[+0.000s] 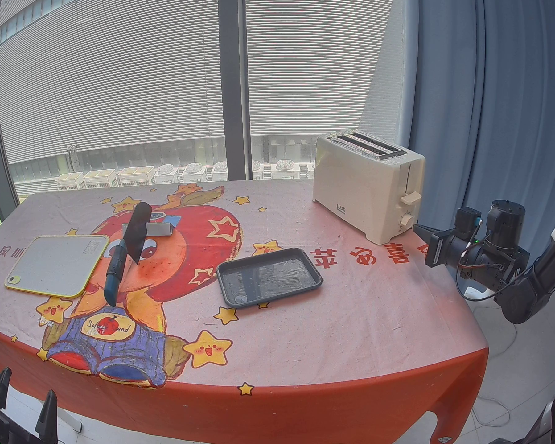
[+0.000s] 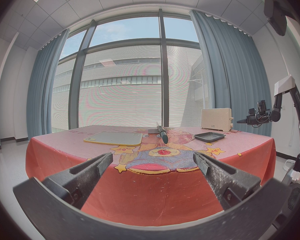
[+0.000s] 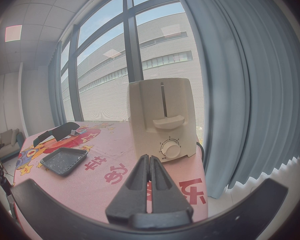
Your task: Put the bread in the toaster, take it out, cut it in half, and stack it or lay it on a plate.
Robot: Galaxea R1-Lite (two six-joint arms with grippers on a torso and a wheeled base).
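- Step, prob.: toaster (image 1: 367,186) lever (image 3: 168,121); your R gripper (image 3: 149,158), fingers together, points at it from near.
- L gripper (image 2: 152,157) apart, low.
- Next: align tip w/ lever.

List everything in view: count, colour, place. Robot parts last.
table: one, pink-red cartoon cloth, before the window
toaster: one, cream, far right
tray: one, dark grey, centre
cutting board: one, pale with yellow-green rim, left
knife: one, black blade, blue handle, between board and tray
holder: one, grey, under the blade
curtain: one, blue, right of window
left gripper: one, black, open, off the front left edge
right gripper: one, black, shut, facing the toaster
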